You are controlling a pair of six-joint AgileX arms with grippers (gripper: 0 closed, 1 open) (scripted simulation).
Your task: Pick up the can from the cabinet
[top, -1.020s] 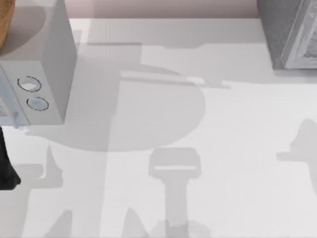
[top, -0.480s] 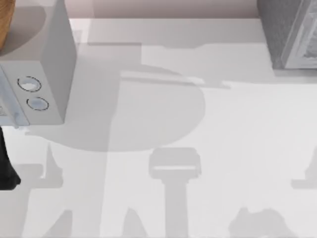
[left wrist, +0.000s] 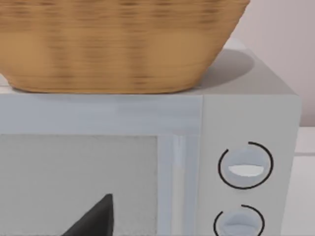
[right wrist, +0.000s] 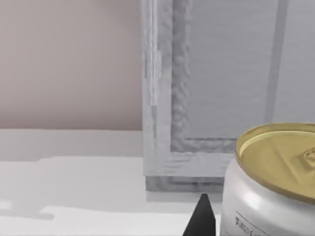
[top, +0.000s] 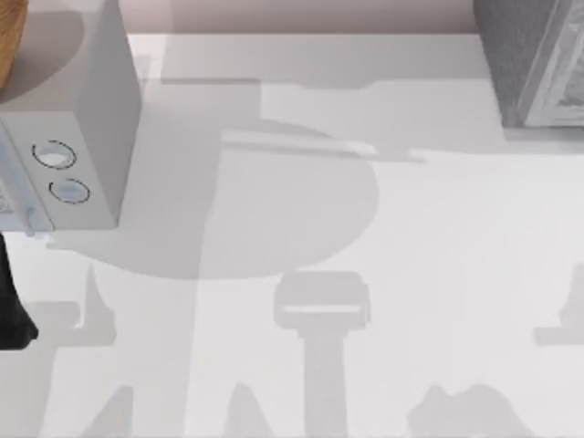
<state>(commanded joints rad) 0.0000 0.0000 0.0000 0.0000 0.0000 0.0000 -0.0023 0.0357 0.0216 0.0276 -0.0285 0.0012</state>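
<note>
White table (top: 438,228) from above: microwave (top: 82,137) at the far left with two round dials (top: 60,172) on its front panel, a wicker basket (top: 7,36) sitting on top of it at the corner. Grey cabinet (top: 534,59) at the far right, up against the back wall. Middle of the table carries arm shadows.

Left arm: a dark piece of it (top: 11,306) sits at the left edge of the table, just in front of the microwave. Left wrist view looks straight at the microwave front — door window, both dials, basket (left wrist: 118,44) resting on the top. One dark claw fingertip (left wrist: 93,219) pokes in against the door window. Can't tell whether this claw is spread or pressed together.

Right wrist view: the can (right wrist: 273,182) is close up — white body, gold lid, standing upright. The cabinet (right wrist: 216,93) stands behind it with its framed door panel and bottom corner on the table; whether the can touches the cabinet can't be told from this angle. One dark fingertip (right wrist: 201,216) of the right claw sits just beside the can's wall, on the left side in this view. The other finger is out of frame, so no call on whether the claw is pinching the can or spread around it.
</note>
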